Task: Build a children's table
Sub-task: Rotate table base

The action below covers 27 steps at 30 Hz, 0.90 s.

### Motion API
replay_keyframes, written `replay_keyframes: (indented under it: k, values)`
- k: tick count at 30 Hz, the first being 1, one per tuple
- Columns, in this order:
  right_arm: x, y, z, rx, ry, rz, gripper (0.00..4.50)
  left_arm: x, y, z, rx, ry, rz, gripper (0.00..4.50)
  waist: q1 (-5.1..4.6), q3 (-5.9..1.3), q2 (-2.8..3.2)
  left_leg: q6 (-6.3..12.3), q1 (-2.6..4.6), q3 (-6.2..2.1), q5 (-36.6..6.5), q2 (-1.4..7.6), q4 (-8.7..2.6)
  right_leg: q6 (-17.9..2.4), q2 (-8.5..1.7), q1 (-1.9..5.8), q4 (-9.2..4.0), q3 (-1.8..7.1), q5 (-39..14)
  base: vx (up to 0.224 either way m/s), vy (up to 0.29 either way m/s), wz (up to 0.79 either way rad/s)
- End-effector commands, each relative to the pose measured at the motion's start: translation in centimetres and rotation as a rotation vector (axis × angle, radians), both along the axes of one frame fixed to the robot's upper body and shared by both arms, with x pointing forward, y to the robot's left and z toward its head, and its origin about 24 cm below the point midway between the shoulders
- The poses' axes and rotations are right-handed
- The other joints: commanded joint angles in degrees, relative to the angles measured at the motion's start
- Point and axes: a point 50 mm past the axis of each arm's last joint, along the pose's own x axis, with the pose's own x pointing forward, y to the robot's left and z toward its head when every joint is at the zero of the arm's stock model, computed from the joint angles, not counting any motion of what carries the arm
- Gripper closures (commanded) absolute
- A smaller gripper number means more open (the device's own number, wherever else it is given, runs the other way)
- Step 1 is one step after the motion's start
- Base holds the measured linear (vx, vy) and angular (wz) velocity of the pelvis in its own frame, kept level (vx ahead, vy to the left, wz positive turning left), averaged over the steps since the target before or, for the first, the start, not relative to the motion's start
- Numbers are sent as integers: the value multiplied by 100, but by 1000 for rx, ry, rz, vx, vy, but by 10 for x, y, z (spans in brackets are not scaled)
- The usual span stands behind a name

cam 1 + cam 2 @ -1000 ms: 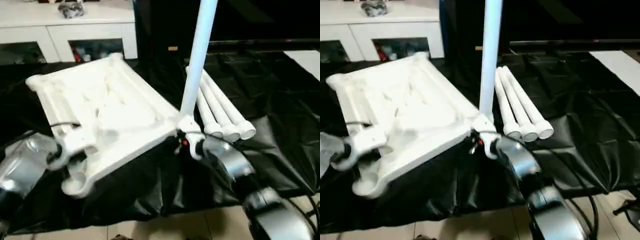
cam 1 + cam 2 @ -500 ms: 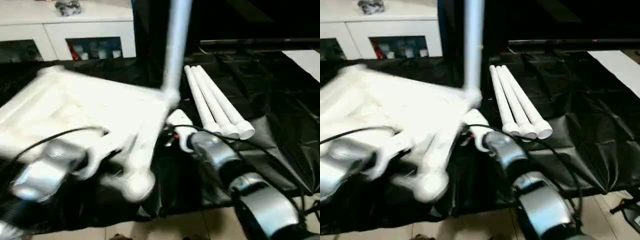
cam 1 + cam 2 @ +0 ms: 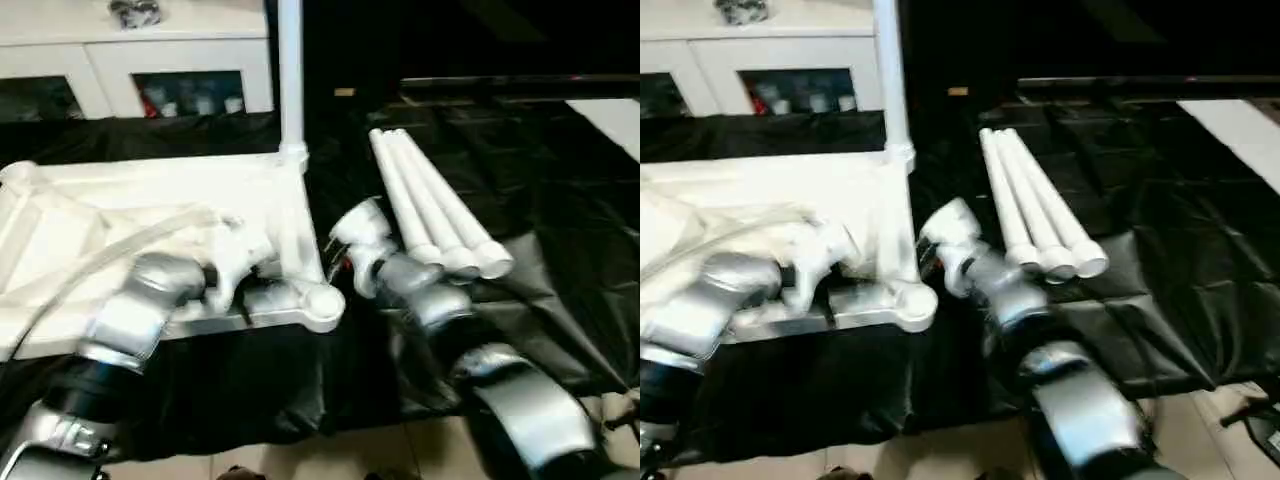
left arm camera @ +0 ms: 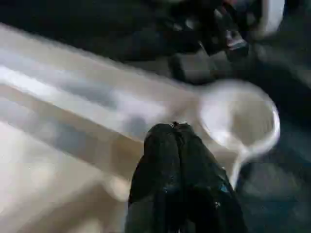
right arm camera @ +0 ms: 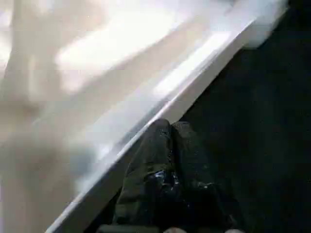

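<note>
Here the tabletop (image 3: 150, 200) lies flat on the black worktop (image 3: 560, 200), one leg (image 3: 290, 70) standing in its corner socket; both grippers' jaws look clenched, left gripper (image 4: 175, 127) touching the tabletop, right gripper (image 5: 167, 124) by its edge

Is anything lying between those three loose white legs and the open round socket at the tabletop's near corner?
Yes: the robot's right tool and its forearm sit between the three legs and the empty socket on the tabletop.

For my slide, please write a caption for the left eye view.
Tabletop lying underside up with one leg standing in a corner socket, three spare legs beside it on the black-covered work table.
</note>
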Motion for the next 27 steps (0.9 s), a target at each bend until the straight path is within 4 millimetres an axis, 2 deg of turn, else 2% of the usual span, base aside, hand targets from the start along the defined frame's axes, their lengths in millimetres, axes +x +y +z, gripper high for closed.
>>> replay_keyframes:
  k: [1,2,3,4,5,6,7,8,9,10,11,12,13,14,15,16,17,18,19,20,21,22,23,24,25,26,27]
  values:
    - [0,-16,18,63,-84,-48,450,-1,6,20,-153,-106,69,404,32,-408,95,-95,142,-105,-1661,208,-427,-1386,-246,266,-344,239,-876,0,0,0]
    - [-1,-17,18,64,-88,-50,450,-2,6,21,-160,-110,73,390,35,-402,100,-93,131,-108,-1644,199,-433,-1374,-225,274,-334,235,-872,0,0,0]
    - [-7,-36,30,106,-134,-135,450,-2,16,25,-235,-206,221,390,53,-405,81,-79,140,-103,-1677,201,-429,-1336,-235,254,-358,235,-964,0,0,0]
    - [-7,-37,31,109,-137,-142,450,-2,16,26,-241,-213,233,390,99,-400,57,-58,124,-108,-1589,219,-431,-1222,-236,291,-373,250,-857,0,0,0]
    - [-17,-58,39,169,-166,-270,450,-3,25,21,-270,-284,415,390,94,-403,63,-23,114,-111,-1553,197,-440,-1170,-209,286,-373,242,-908,0,0,0]
    - [-20,-63,40,177,-174,-300,450,-4,26,19,-266,-302,451,390,113,-398,51,-30,117,-113,-1608,208,-436,-1068,-219,266,-403,242,-1006,0,0,0]
    - [-26,-68,37,191,-153,-339,450,-5,27,12,-220,-310,524,390,135,-377,43,178,-87,-271,-1644,127,-524,-992,-274,411,-345,72,-1206,0,0,0]
    - [-26,-68,37,191,-153,-339,450,-5,27,12,-220,-310,524,390,135,-377,43,178,-87,-271,-1644,127,-524,-992,-274,411,-345,72,-1206,0,0,0]
    - [-32,-70,34,180,-148,-355,450,-6,25,6,-174,-325,586,390,79,-363,72,394,-186,-435,-1918,121,-591,-876,-288,437,-372,-105,-1443,-26,-26,32]
    - [-34,-70,32,175,-146,-362,450,-7,24,4,-178,-322,607,390,46,-396,207,355,-120,-609,-2248,194,-610,-886,-252,427,-396,-220,-1444,-26,-26,32]
    - [-39,-69,29,171,-140,-374,450,-8,22,-2,-200,-303,667,390,-90,-384,239,324,-163,-867,-2502,296,-654,-1061,-182,467,-312,-297,-976,6,-48,46]
    - [-40,-66,26,163,-136,-373,450,-7,20,-6,-192,-302,695,390,-85,-378,317,284,-116,-989,-2812,362,-716,-1131,-126,457,-247,-349,-911,3,-80,46]
    - [-41,-65,25,160,-134,-372,450,-7,19,-6,-187,-305,702,390,-180,-364,370,352,-53,-1352,-3247,496,-872,-1234,1,405,16,-385,-867,3,-80,46]
    - [-44,-61,24,153,-125,-366,450,-5,20,-10,-159,-307,748,390,-230,-329,403,493,25,-1663,-3307,522,-966,-1416,92,317,250,-349,-1076,-22,-121,48]
    - [-45,-59,24,151,-116,-364,450,-3,21,-13,-143,-298,789,390,-214,-309,399,504,23,-1764,-3366,476,-1013,-1482,119,298,340,-296,-1216,-30,-174,55]
    - [-46,-55,24,149,-108,-356,450,-1,23,-12,-197,-278,828,390,-158,-302,365,430,-73,-1813,-3337,255,-1045,-1637,126,326,362,-158,-1362,-30,-174,55]
    - [-47,-53,24,144,-101,-351,450,0,25,-10,-215,-273,848,390,-84,-294,224,276,-292,-1676,-3113,-154,-884,-1821,16,437,83,0,-1741,-54,-232,65]
    - [-47,-52,24,141,-96,-349,450,1,26,-9,-217,-274,856,390,-7,-283,35,142,-428,-1404,-2692,-496,-392,-1785,-298,372,-356,141,-2498,-83,-243,66]
    - [-47,-51,23,140,-91,-352,450,2,29,-8,-204,-277,861,390,141,-368,-225,194,-90,-705,-1085,-626,787,-796,-735,175,-966,-50,-4073,-83,-243,66]
    - [-47,-50,23,153,-82,-358,450,3,33,-7,-184,-287,871,390,234,-189,-121,202,-461,-646,-622,-474,941,932,-1060,348,-924,27,-4362,-46,-234,51]
    - [-47,-50,24,157,-81,-358,450,3,33,-7,-179,-291,874,390,279,-311,-167,299,-570,-667,-932,-389,1003,1717,-1263,549,-677,188,-3562,-6,-205,49]
    - [-47,-49,24,167,-78,-359,450,3,35,-7,-170,-301,882,390,306,-369,-100,336,-417,-653,-1136,-438,891,1779,-1056,478,-642,713,-3359,-6,-205,49]
    - [-47,-49,25,181,-74,-368,450,3,36,-6,-168,-306,878,390,365,-418,-201,410,-528,-710,-1401,-411,945,1523,-1206,714,-528,942,-2787,-7,-146,45]
    - [-46,-50,26,234,-55,-393,450,3,37,-3,-158,-330,863,390,503,-403,-167,397,-422,-865,-1307,-323,925,462,-1378,713,-535,1094,-1753,-16,-101,29]
    - [-45,-50,26,243,-45,-406,450,3,35,-1,-157,-346,837,390,497,-401,-185,224,-368,-902,-1232,-365,906,-526,-1254,803,-493,1056,-684,-16,-101,29]
    - [-45,-50,26,241,-45,-411,450,2,33,-1,-150,-348,818,370,542,-388,-143,-1,-268,-875,-817,-396,708,-1283,-910,836,-445,724,278,-29,-49,19]
    - [-43,-52,26,228,-51,-429,450,1,27,0,-146,-350,751,359,560,-348,-63,-42,-116,-823,-383,-391,404,-1558,-580,725,-493,406,644,0,0,0]
